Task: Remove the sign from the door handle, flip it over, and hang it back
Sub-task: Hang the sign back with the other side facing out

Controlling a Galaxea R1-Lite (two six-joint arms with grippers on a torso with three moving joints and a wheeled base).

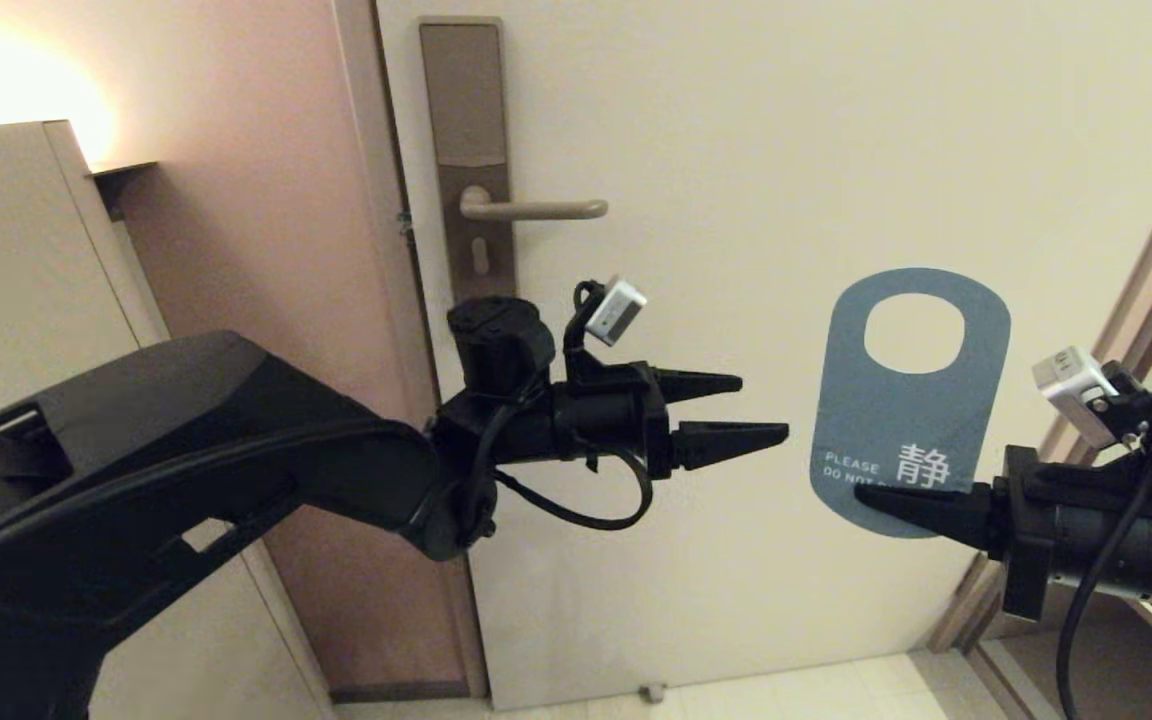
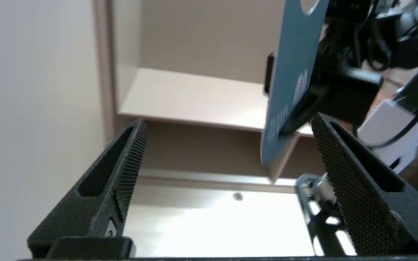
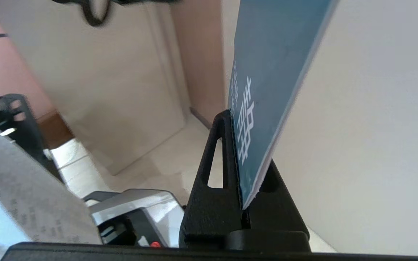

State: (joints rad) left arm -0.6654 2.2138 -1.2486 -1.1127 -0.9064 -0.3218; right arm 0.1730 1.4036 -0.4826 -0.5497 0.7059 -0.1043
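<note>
The sign (image 1: 911, 400) is off the door handle (image 1: 536, 209), teal face out, pinched by the right tool (image 1: 871, 494) at right of frame; left tool (image 1: 751, 407) spread; rehanging remains.

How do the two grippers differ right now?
The left gripper is open and holds nothing; the right gripper is shut on the sign. The left points toward the sign from below the door handle; the right pinches the sign's lower end, teal side to the head camera. Both are black with tapered fingers.
</note>
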